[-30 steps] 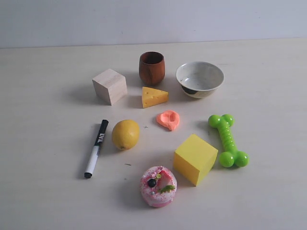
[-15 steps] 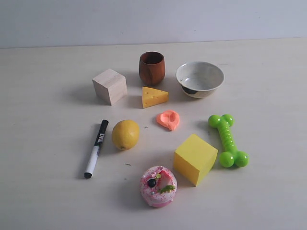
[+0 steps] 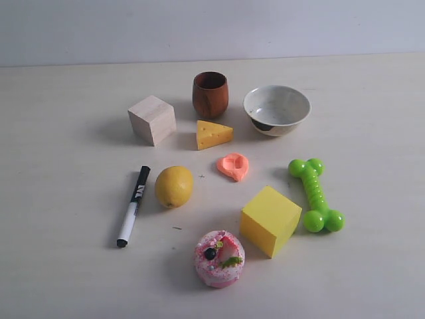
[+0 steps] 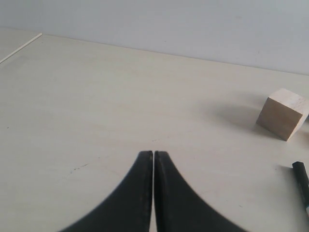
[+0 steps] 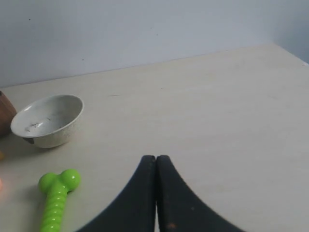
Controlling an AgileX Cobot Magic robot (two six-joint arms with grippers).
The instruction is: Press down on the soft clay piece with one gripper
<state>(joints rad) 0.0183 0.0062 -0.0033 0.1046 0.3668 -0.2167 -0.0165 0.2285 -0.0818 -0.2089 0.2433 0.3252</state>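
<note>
Both sets of fingers are pinched together with nothing between them: the left gripper (image 4: 153, 159) sits over bare table (image 4: 96, 96) near the wooden block (image 4: 282, 113), and the right gripper (image 5: 156, 162) is near the green bone toy (image 5: 55, 198) and white bowl (image 5: 47, 119). Neither arm shows in the exterior view. The soft clay piece (image 3: 233, 165) lies flat mid-table, between the cheese wedge (image 3: 213, 134) and yellow cube (image 3: 269, 219), right of the lemon (image 3: 174, 186). The right one probably has the shorter trip. Best to keep the tips together, come straight down on the clay's middle, and steer clear of the wedge and cube.
</note>
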